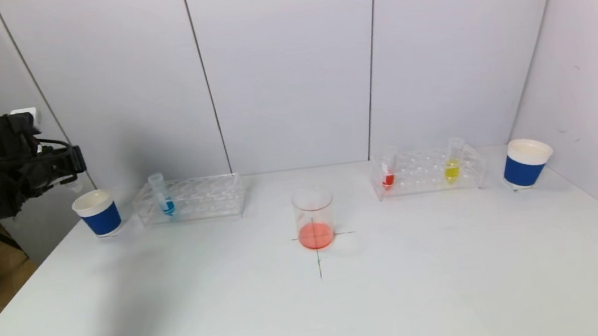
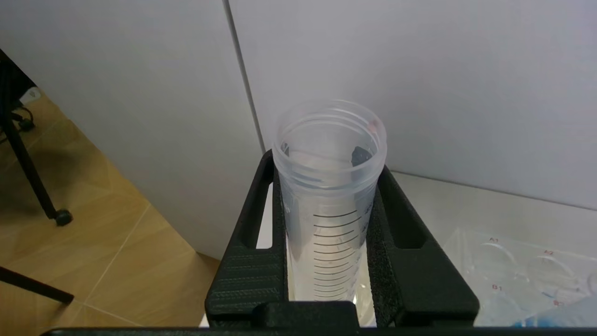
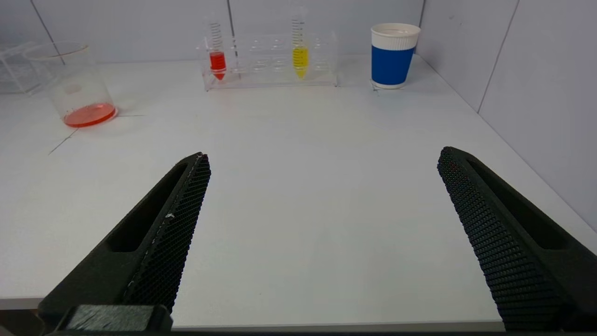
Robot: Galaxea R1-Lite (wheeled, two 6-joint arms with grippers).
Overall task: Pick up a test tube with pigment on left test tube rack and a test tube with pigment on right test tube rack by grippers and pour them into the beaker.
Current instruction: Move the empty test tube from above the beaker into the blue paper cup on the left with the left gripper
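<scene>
Left wrist view: left claw (image 2: 326, 261) clamped on an emptied clear tube (image 2: 329, 186), mouth toward the camera, black scale lines down its side, only a faint reddish trace near the rim. In the head view, same claw (image 1: 62, 165) raised beyond the bench's far left corner, above the left blue cup (image 1: 97, 212). Judged step: dropping the spent tube, probably into that cup. Best done by centring the tube's lower end over the cup mouth, lowering until partly inside, then releasing, so no bounce off the rim and no tipping of a light paper cup. Beaker (image 1: 314, 217) on the crossed marks near the bench centre, a shallow orange-red layer at its bottom. Blue-filled tube (image 1: 162, 195) upright at the left end of the left rack. Right rack (image 1: 427, 170) toward the far right, holding a red-tipped tube (image 1: 388, 168) and a yellow-tipped tube (image 1: 452, 160), with the right blue cup (image 1: 525, 163) just beside it. Right claw (image 3: 322, 233) spread wide, holding nothing, raised over the near edge of the bench (image 1: 462, 285), seen only in its own wrist view.
</scene>
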